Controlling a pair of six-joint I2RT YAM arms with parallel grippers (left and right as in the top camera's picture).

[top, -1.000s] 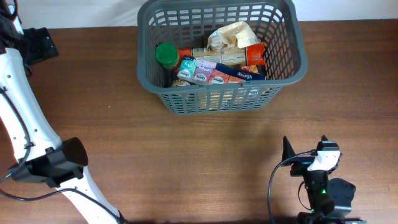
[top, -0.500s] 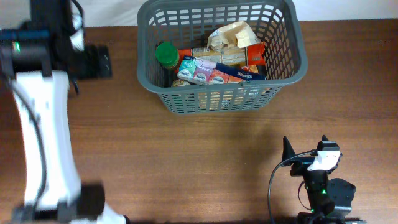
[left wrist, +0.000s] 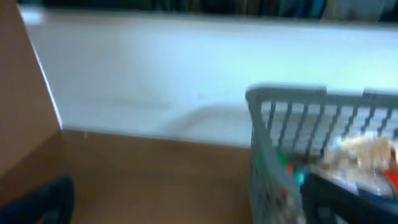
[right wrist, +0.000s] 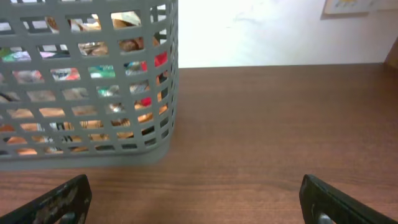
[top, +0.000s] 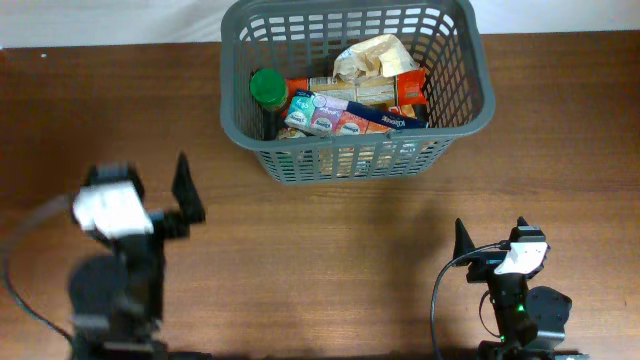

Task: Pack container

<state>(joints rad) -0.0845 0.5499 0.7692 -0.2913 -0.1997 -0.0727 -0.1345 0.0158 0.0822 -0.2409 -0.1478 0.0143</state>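
Note:
The container [top: 350,158], a dark grey lattice basket, stands at the back middle of the wooden table. Inside it lie a green-lidded jar [top: 268,88], a crinkled cream bag [top: 372,56] and several colourful food packets [top: 345,110]. My left gripper [top: 148,190] is open and empty over the table, left and in front of the container; its view is blurred and shows the container's corner [left wrist: 264,134] at the right. My right gripper [top: 490,238] is open and empty at the front right. In its view the jaws [right wrist: 196,202] face bare table right of the container.
Bare brown tabletop [top: 320,260] lies between the two arms and in front of the container. A white wall [left wrist: 155,68] runs behind the table's far edge. The right arm's base [top: 530,310] sits at the front edge.
My left arm has swung from the far back left to the front left, and its gripper now sits well above the table. The right arm and the container have not moved.

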